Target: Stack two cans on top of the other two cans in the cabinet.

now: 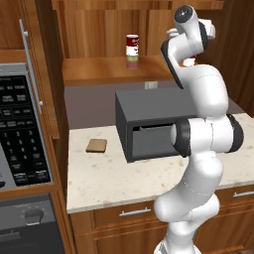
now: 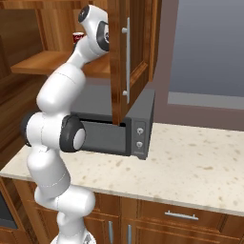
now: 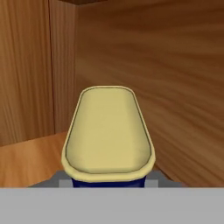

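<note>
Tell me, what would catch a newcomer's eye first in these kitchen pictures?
Probably the tall white robot arm rising in front of the counter and reaching up into the open wooden cabinet. On the cabinet shelf a red-and-white can stands stacked on another can. In the hand view, the pale yellow top of a dark blue can sits right at the gripper, which is shut on it.

White arm (image 1: 206,104), dark joints

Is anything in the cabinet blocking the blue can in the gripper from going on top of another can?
Nothing visible does. In the hand view, past the blue can are bare shelf and cabinet walls. The stacked red-and-white can stands apart at the left.
</note>
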